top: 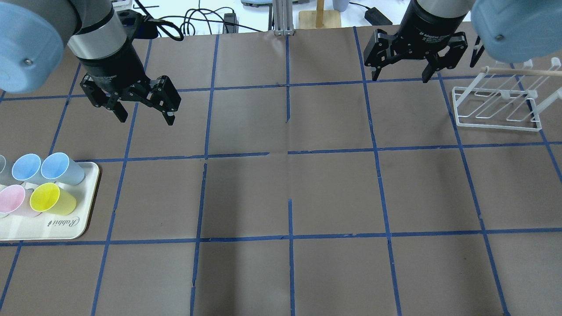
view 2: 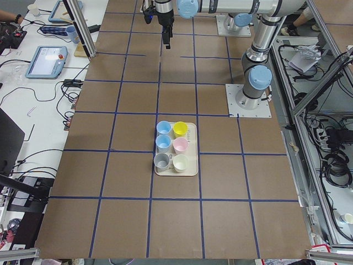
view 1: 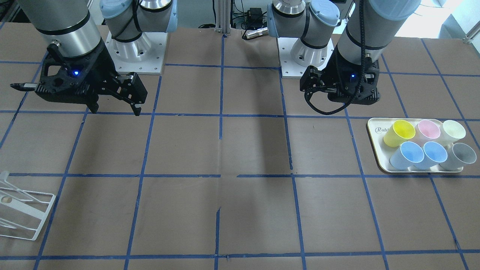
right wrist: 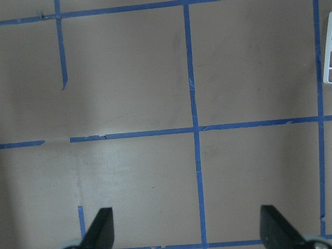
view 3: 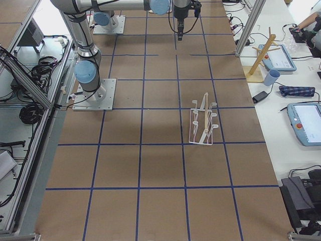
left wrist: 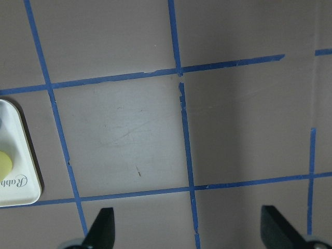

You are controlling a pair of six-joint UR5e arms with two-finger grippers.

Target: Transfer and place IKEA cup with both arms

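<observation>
Although two pale blue tumblers look alike, so that I cannot tell which is meant, the IKEA cup (top: pixel 61 168) and its twin (top: pixel 27 169) are both smooth, tapered, handleless plastic. They stand mouth-up, side by side, in a cream tray (top: pixel 52 231) with rounded corners and a cursive mark. The tray holds six cups in two rows of three: the blues and a grey cup (view 1: pixel 459 155) in the row farther from the robot, and a yellow cup (top: pixel 49 198), a pink cup (top: pixel 13 200) and an off-white cup (view 1: pixel 453 131) in the nearer row.

The desk (top: pixel 333 193) is covered in matte brown sheeting, gridded with blue tape. A white wire rack (top: pixel 496 126) sits on it at the robot's right.

The left arm (top: pixel 109 52) hangs over bare desk beside the tray, its black jaws spread and empty. The right arm (top: pixel 434 22) hangs near the rack, its jaws likewise released.
</observation>
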